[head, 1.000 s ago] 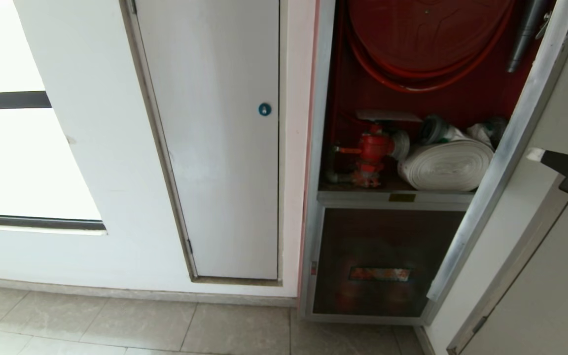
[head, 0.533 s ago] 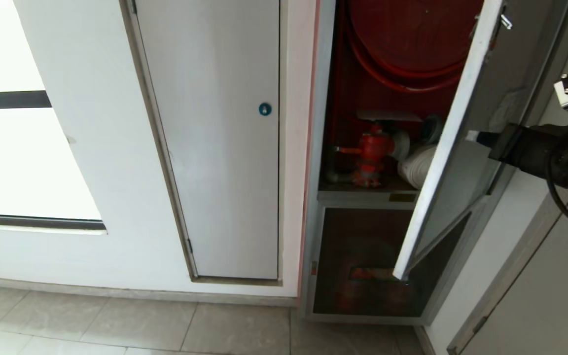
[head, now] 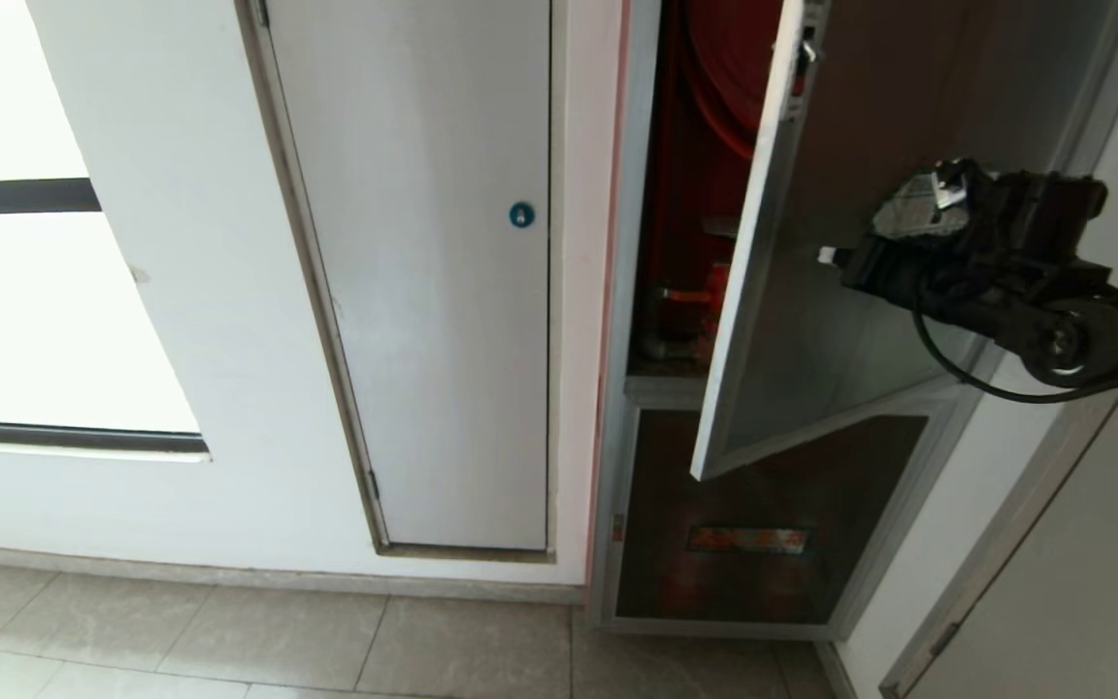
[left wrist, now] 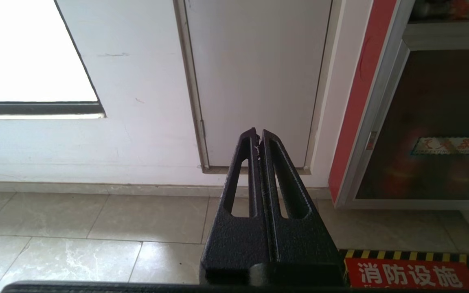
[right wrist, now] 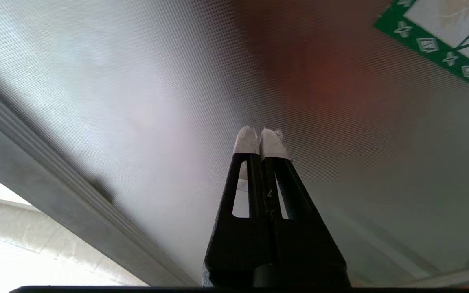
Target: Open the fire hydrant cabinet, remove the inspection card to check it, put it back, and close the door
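The fire hydrant cabinet [head: 629, 291] stands at the right, and a narrow strip of its red inside, with part of the red valve [head: 705, 291] and hose reel [head: 729, 58], still shows. The door [head: 811, 340] hangs partly open, its silver edge facing me. My right gripper [head: 826, 256] is shut, its white-taped tips against the door's tinted glass [right wrist: 136, 101]. In the right wrist view the gripper [right wrist: 261, 136] holds nothing, and a green-bordered sticker [right wrist: 442, 36] sits nearby on the glass. The inspection card is hidden behind the door. My left gripper [left wrist: 258, 136] is shut and empty, well above the floor.
A plain white panel door with a blue round lock [head: 520, 216] is left of the cabinet. Under the cabinet shelf is a smaller dark glass panel with a red label [head: 748, 540]. A bright window [head: 35, 311] is far left. A red floor sign [left wrist: 413, 276] lies on the tiles.
The door has swung left across the cabinet opening, covering the white hose roll and most of the reel. My right arm has come in from the right edge with it.
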